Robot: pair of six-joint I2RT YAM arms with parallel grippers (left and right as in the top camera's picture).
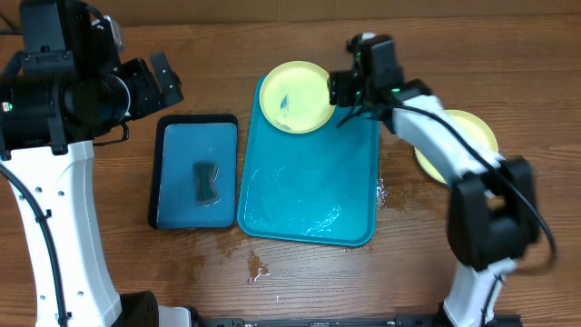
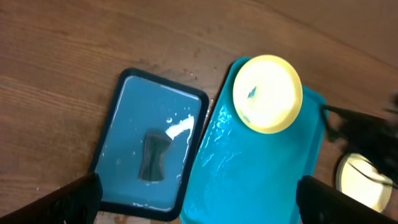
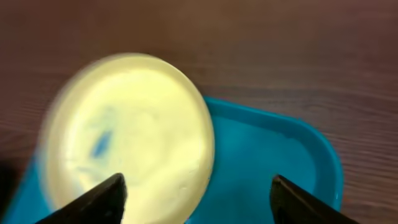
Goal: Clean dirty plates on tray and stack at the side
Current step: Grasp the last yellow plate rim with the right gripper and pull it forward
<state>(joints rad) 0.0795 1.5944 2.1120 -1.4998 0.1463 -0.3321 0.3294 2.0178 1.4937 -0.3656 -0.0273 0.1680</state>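
Observation:
A lime-yellow plate (image 1: 297,95) with a dark blue smear lies in the far left corner of the wet turquoise tray (image 1: 309,195). My right gripper (image 1: 341,98) hovers at that plate's right edge. In the right wrist view the gripper (image 3: 199,196) is open, with one finger over the plate (image 3: 124,137) and the other over the tray (image 3: 273,155). A second yellow plate (image 1: 472,136) rests on the wood right of the tray, partly hidden by the right arm. My left gripper (image 1: 171,80) hangs open and empty, high at the far left, looking down on the tray (image 2: 261,180) and the plate (image 2: 267,93).
A smaller black-rimmed blue tray (image 1: 172,173) holding a dark sponge (image 1: 208,182) sits just left of the turquoise tray. Water spots lie on the wood near the front (image 1: 259,268) and by the tray's right edge (image 1: 386,191).

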